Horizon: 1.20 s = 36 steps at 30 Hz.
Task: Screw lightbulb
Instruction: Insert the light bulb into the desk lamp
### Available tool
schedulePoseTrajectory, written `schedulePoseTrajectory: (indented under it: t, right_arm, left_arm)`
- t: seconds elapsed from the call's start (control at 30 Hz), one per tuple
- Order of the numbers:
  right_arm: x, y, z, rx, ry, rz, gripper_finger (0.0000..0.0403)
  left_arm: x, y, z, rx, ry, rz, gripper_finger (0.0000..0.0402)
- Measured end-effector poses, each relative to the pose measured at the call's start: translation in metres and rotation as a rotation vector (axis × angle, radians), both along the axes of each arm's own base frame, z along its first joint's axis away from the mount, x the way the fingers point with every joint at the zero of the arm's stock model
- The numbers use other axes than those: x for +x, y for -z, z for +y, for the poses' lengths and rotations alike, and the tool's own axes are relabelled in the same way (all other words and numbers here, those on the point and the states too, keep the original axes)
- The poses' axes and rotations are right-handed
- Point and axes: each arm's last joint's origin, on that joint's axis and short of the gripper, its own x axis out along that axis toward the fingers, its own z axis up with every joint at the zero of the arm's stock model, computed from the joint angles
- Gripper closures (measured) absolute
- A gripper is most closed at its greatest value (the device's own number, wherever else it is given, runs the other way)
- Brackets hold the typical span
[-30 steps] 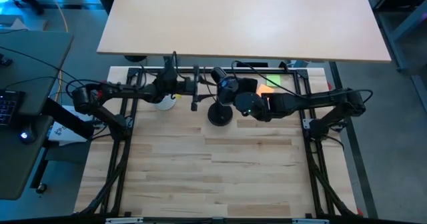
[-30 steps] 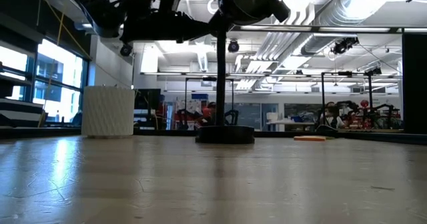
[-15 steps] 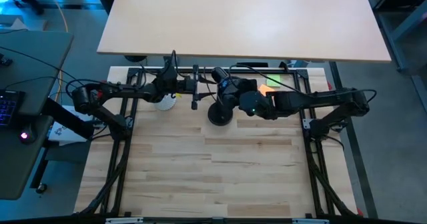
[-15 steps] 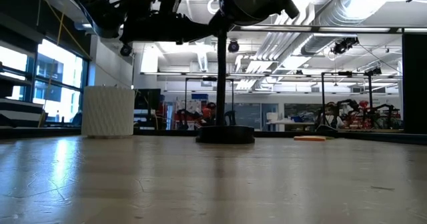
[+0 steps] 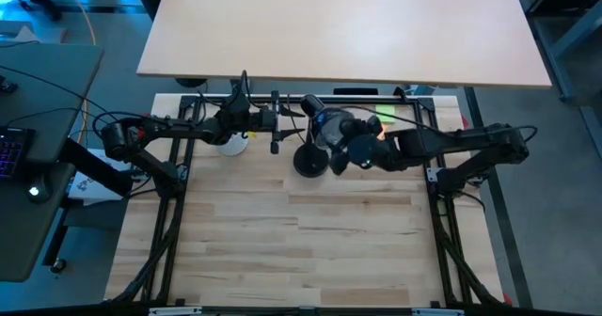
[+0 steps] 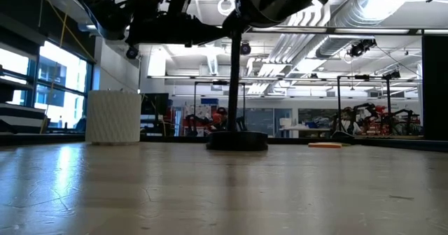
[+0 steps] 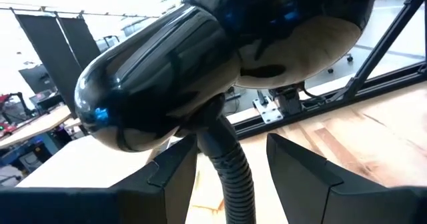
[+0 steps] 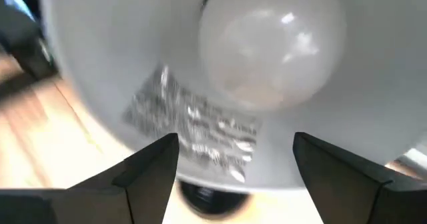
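A black desk lamp stands on its round base (image 5: 310, 162) at the far middle of the table; its glossy head (image 7: 160, 77) sits on a ribbed neck. The white lightbulb (image 8: 267, 51) sits deep in the lamp's white-lined shade (image 8: 100, 71). My left gripper (image 5: 275, 123) reaches in level from the table's left and has the neck between its fingers (image 7: 231, 141). My right gripper (image 8: 235, 139) stands open just before the shade's mouth, its fingers short of the bulb and touching nothing. In the high view my right gripper (image 5: 341, 137) is right of the lamp's head. My left gripper has the lamp's ribbed neck (image 7: 233, 177), just below the head, between its two fingers. The fingers come level from the table's left and lie across the neck. The lamp stands upright on its base. The stretch of neck between the pads lies at the picture's lower edge.
A white ribbed cup (image 5: 230, 144) stands under my left arm, near the far left. A flat orange thing (image 6: 325, 145) lies at the far right by the back rail. The near half of the wooden table (image 5: 301, 250) is bare.
My right gripper has rolled about its own axis in front of the shade and drawn a little toward the table's right and near side, its fingers still open. The lamp's head has swung slightly with the move. My left gripper has kept its place.
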Motion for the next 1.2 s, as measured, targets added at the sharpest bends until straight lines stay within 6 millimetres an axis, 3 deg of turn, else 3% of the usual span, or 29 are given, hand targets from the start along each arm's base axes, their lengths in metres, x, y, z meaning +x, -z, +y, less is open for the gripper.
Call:
schedulePoseTrajectory:
  t: [0.2, 0.5, 0.73, 0.9, 1.2]
  right_arm:
    - [-0.002, -0.001, 0.010, -0.209, -0.079, 0.126, 0.0108]
    - [-0.006, -0.002, 0.031, -0.391, -0.208, 0.245, 0.0108]
    - [-0.010, -0.004, 0.048, -0.718, -0.420, 0.513, 0.0108]
    - [-0.009, -0.005, 0.047, -0.895, -0.550, 0.696, 0.0108]
    - [0.006, -0.015, 0.039, -1.131, -0.627, 0.831, 0.0108]
  left_arm:
    - [0.000, 0.000, 0.000, -0.011, -0.004, 0.000, 0.0225]
    - [0.000, -0.001, 0.001, -0.042, -0.023, -0.010, 0.0225]
    - [0.000, -0.001, 0.001, -0.056, -0.024, -0.015, 0.0225]
    - [-0.003, -0.001, 0.007, -0.079, -0.043, -0.016, 0.0225]
    - [-0.009, -0.002, 0.018, -0.113, -0.082, -0.023, 0.0225]
